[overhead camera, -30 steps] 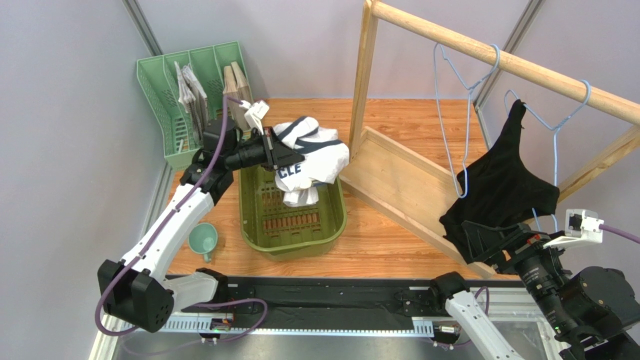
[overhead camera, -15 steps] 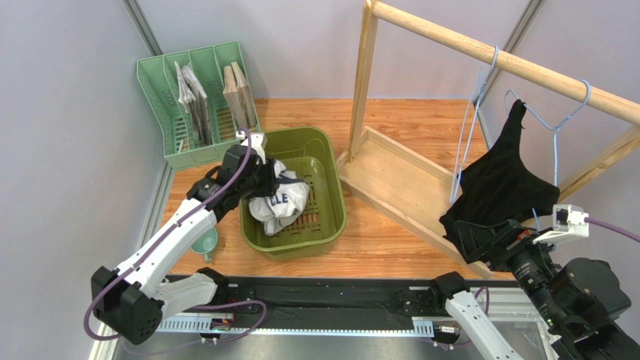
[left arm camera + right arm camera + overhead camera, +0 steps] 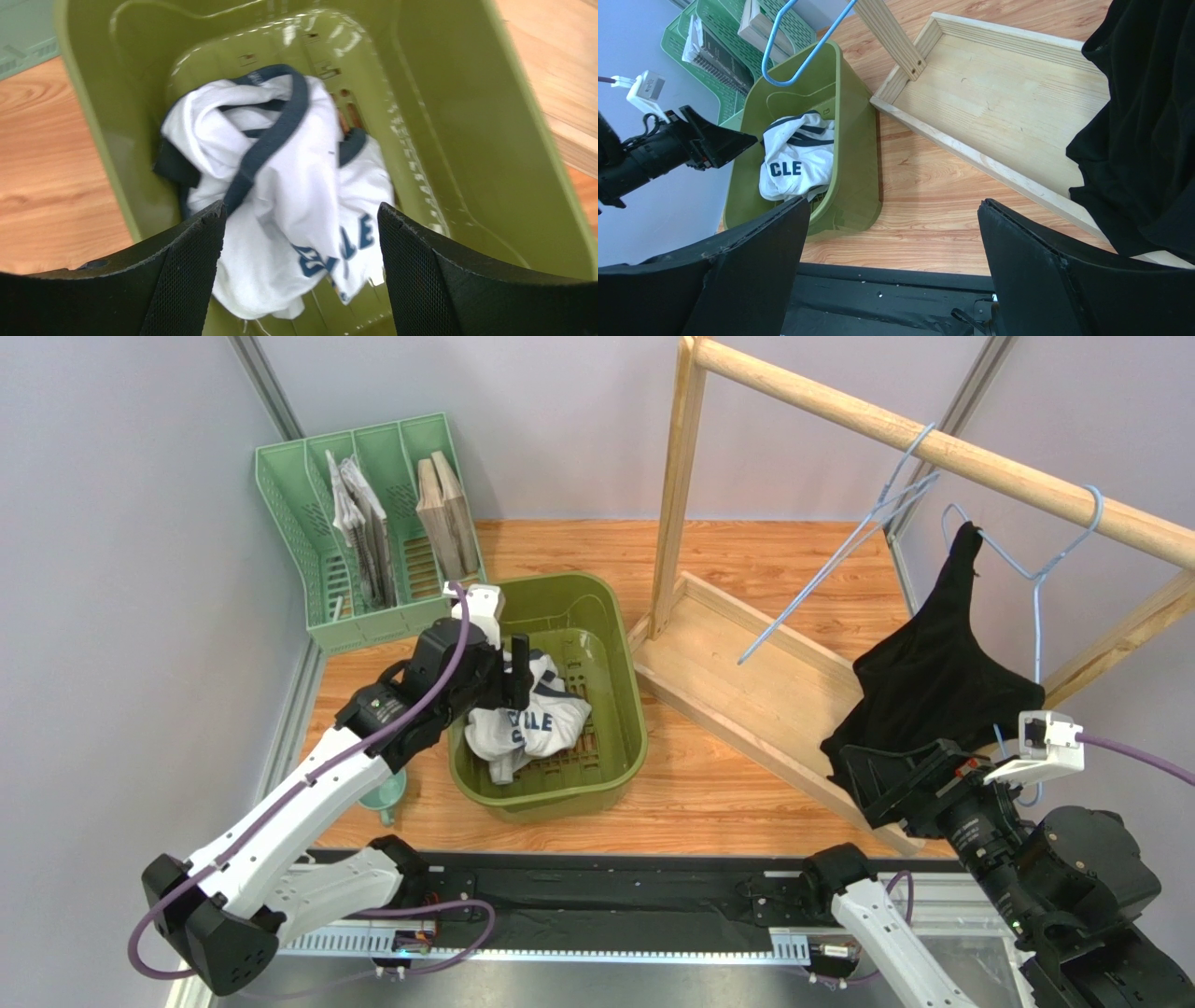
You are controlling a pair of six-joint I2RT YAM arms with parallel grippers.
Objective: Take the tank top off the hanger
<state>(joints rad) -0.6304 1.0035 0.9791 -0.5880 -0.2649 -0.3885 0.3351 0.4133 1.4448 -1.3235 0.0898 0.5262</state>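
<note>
Top view, with positions given from the olive basket (image 3: 561, 795) on the wooden counter (image 3: 701, 784). A white tank top (image 3: 522, 724) with navy trim and blue lettering lies crumpled inside the basket, on no hanger. The left jaws hover over the basket's interior, spread wide with nothing gripped between them; the wrist view shows the tank top (image 3: 302, 203) lying below. To the right of the basket stands a wooden rail (image 3: 842, 406) on its tray-like base (image 3: 744, 686). An empty blue hanger (image 3: 814, 578) hooks over the rail and is tilted, its lower end towards the basket. Farther right of the basket, a black garment (image 3: 933, 679) hangs on a second blue hanger (image 3: 1040, 616). The right jaws, well to the right of the basket by the garment's lower edge, are wide open and hold nothing; contact with the cloth cannot be judged. A green file rack (image 3: 302, 546) stands behind and left of the basket, and a mint cup (image 3: 379, 787) just beside its left wall
</note>
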